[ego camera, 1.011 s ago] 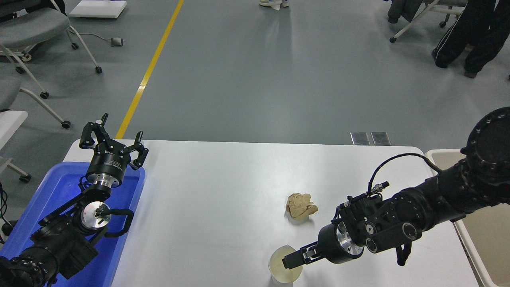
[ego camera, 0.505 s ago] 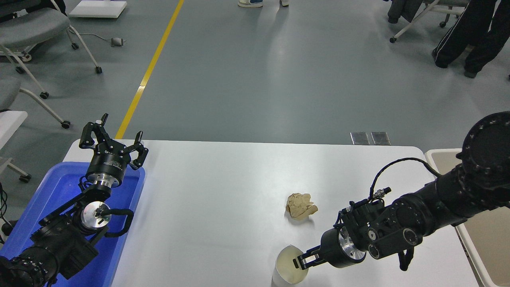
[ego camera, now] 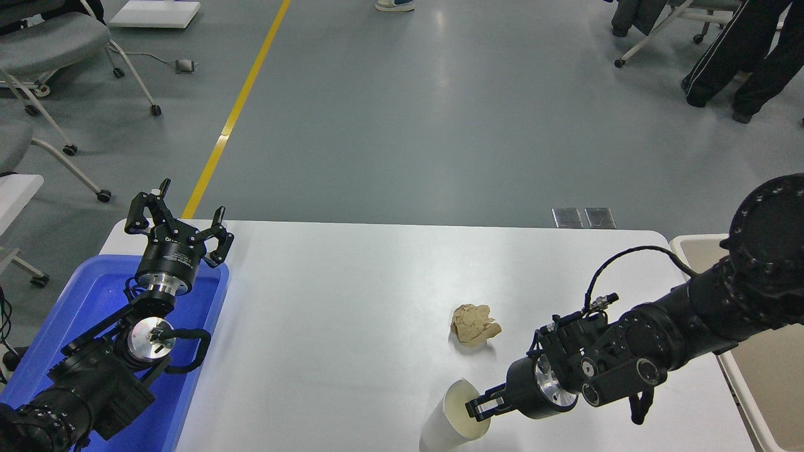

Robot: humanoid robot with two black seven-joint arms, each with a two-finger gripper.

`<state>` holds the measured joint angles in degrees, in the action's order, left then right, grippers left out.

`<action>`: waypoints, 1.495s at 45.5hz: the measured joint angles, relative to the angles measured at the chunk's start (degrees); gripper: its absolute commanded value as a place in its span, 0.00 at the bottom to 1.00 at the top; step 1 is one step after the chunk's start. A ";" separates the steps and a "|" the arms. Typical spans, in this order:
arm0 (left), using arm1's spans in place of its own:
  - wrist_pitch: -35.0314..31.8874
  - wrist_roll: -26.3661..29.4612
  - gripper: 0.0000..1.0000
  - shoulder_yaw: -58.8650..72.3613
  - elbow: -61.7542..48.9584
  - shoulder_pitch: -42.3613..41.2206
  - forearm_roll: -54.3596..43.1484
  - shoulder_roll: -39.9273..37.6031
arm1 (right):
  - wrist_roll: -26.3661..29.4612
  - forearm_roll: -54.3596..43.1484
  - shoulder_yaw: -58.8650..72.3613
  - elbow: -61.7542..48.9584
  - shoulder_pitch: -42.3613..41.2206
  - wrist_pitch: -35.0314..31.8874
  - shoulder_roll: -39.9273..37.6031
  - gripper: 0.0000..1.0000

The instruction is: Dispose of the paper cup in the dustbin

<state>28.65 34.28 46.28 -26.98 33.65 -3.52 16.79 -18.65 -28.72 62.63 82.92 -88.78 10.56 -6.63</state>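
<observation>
The paper cup (ego camera: 449, 422) is cream-white and stands tilted near the table's front edge, its mouth turned up and to the right. My right gripper (ego camera: 477, 407) is shut on the cup's rim, one finger inside and one outside. The dustbin (ego camera: 763, 370) is a beige bin beside the table's right edge, partly hidden behind my right arm. My left gripper (ego camera: 179, 220) is open and empty, parked above the blue tub at the left.
A crumpled tan paper ball (ego camera: 474, 324) lies on the white table (ego camera: 352, 301) just behind the cup. A blue plastic tub (ego camera: 88, 326) sits at the table's left end. Chairs and a person's legs (ego camera: 735, 56) stand on the floor beyond.
The right gripper has closed on the cup's rim and tipped and lifted it slightly; the cup's mouth has turned from facing up towards the right. The left arm has not moved.
</observation>
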 measured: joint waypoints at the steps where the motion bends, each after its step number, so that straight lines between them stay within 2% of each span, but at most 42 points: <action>1: 0.00 0.00 1.00 0.00 0.00 0.00 0.00 0.00 | -0.18 0.01 -0.14 0.08 -0.18 0.00 -0.34 0.00; 18: 0.00 0.00 1.00 0.02 -0.01 -0.02 0.02 -0.01 | -4.40 0.17 -4.98 5.42 -8.24 -3.17 -12.57 0.00; 39: 0.00 0.00 1.00 0.04 0.00 -0.05 0.00 0.00 | -5.39 0.64 -21.62 8.68 -16.42 -20.81 -36.76 0.00; 54: 0.00 0.00 1.00 0.04 0.00 -0.04 0.00 0.00 | -5.50 0.80 -25.44 6.23 -16.21 -24.35 -42.99 0.00; 68: 0.00 0.00 1.00 0.03 0.00 -0.02 -0.01 0.00 | -5.50 6.16 -27.81 -9.46 -8.82 -25.12 -47.45 0.00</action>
<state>28.65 34.28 46.31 -26.98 33.62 -3.52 16.79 -24.16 -22.57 34.81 73.46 -97.60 -14.56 -54.08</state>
